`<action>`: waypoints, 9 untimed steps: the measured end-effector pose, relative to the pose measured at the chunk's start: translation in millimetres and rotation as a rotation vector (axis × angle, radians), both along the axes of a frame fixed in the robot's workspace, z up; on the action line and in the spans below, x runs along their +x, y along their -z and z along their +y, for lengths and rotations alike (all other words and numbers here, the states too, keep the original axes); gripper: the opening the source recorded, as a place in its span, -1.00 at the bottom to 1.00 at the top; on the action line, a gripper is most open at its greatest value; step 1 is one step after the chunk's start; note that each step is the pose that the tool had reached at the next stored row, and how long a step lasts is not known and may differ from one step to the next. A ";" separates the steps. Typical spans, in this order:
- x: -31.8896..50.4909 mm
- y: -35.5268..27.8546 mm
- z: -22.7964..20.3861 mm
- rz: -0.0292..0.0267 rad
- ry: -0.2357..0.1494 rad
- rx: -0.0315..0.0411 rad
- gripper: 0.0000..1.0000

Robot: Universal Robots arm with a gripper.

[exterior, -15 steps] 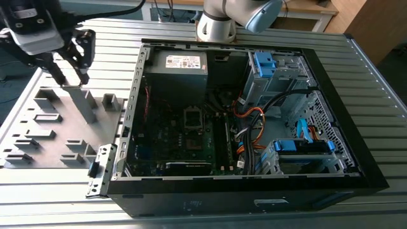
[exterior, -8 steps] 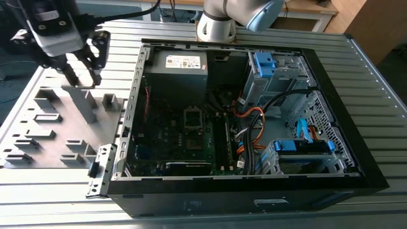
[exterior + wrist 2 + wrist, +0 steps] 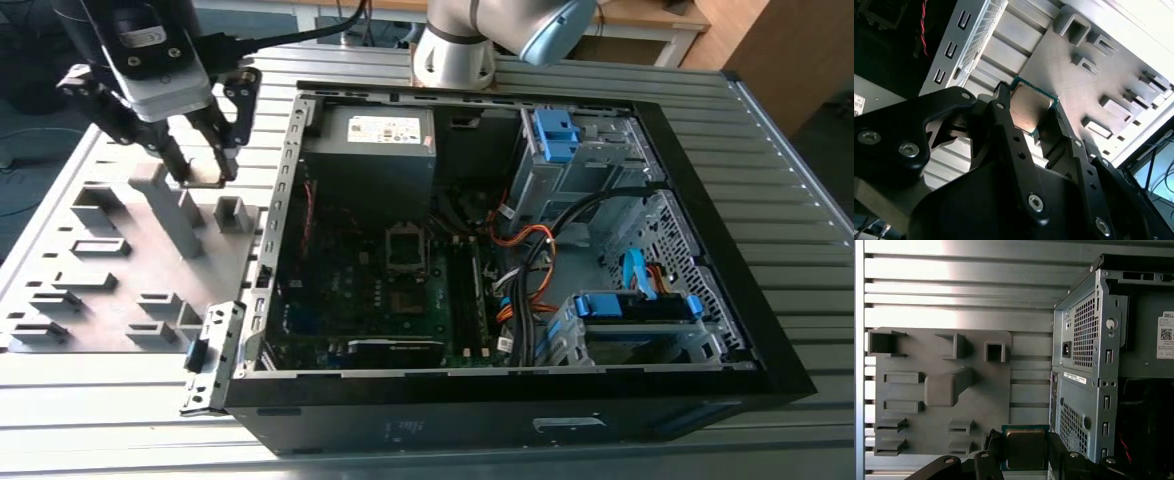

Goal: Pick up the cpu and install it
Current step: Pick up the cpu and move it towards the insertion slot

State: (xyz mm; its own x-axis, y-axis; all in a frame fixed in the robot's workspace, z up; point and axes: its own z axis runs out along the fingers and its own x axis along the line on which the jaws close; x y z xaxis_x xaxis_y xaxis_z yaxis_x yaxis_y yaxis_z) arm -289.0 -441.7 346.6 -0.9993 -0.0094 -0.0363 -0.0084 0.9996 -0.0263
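Note:
The cpu (image 3: 1029,107), a small square chip with a dull metal top and a green edge, sits clamped between my gripper's (image 3: 1032,122) two black fingers (image 3: 1004,125). In the first wrist view the cpu (image 3: 1025,447) hangs over the near edge of the grey holder plate (image 3: 939,390), close to the computer case's rear corner. In the exterior view my gripper (image 3: 202,178) hovers above the holder plate (image 3: 120,290), to the left of the open case (image 3: 287,200). The motherboard's dark square socket (image 3: 404,247) lies inside the case, apart from the gripper.
The holder plate carries several raised grey blocks and slots (image 3: 171,205). Inside the case are a power supply (image 3: 371,150), blue drive bays (image 3: 554,135) and orange and black cables (image 3: 534,265). The robot base (image 3: 454,45) stands behind the case on a ribbed metal table (image 3: 787,200).

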 end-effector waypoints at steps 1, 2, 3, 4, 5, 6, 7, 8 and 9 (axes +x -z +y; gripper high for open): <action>0.0 -0.4 0.0 0.0000 0.000 -0.0001 -0.05; 0.1 -1.2 0.0 0.0000 0.000 0.0000 -0.05; 0.1 -2.2 0.0 0.0000 0.000 0.0000 -0.05; 0.0 -3.0 0.0 -0.0002 0.000 0.0001 -0.05; 0.0 -3.3 0.0 -0.0002 0.000 0.0002 -0.05; 0.3 -3.2 0.0 -0.0004 0.000 0.0003 -0.05; 1.1 -3.4 0.0 -0.0001 0.000 0.0002 -0.05; 2.7 -3.5 -0.1 0.0001 0.000 0.0000 -0.05; 4.9 -3.5 -0.2 0.0005 0.000 0.0000 -0.05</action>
